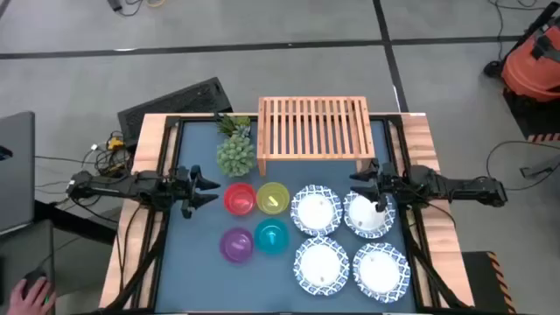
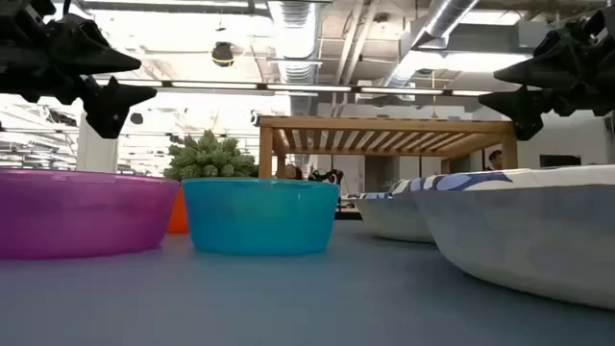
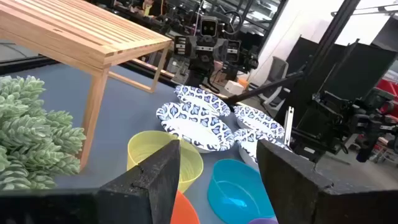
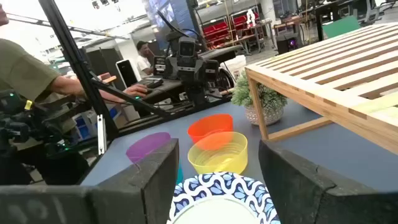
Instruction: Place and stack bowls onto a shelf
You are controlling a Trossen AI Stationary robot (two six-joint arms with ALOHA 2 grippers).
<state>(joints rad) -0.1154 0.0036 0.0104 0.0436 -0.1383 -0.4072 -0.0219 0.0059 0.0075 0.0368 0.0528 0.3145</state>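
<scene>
Eight bowls on counter (image 1: pixel 197 254) before empty shelf (image 1: pixel 312 127). Right hand (image 1: pixel 366 188), fingers half open, hovers over white bowl (image 1: pixel 368 214); left hand (image 1: pixel 208 191), half open, beside red bowl (image 1: pixel 240 199). White bowls likely rigid, breakable, slick: grip rim.

Grey floor (image 1: pixel 289 26) spreads beyond my jaws, crossed by dark lines. Orange vacuum (image 1: pixel 532 63) sits far off past my right jaws, cables on the floor beside it. Laptop (image 1: pixel 16 171) behind my left jaws, a person's hand (image 1: pixel 33 293) on a mouse near it. Black panel (image 1: pixel 175 103) lies on the floor ahead of my left jaws. Overhead, well above both jaws: silver ducts (image 2: pixel 298 24), pipes, bright ceiling lights (image 2: pixel 480 62). Facing my right jaws: person in olive shirt (image 4: pixel 28 74), another person (image 4: pixel 146 56) at a desk, red bins (image 4: pixel 224 31) on shelving. Facing my left jaws: black frames (image 3: pixel 348 81), cluttered benches (image 3: pixel 217 37).
</scene>
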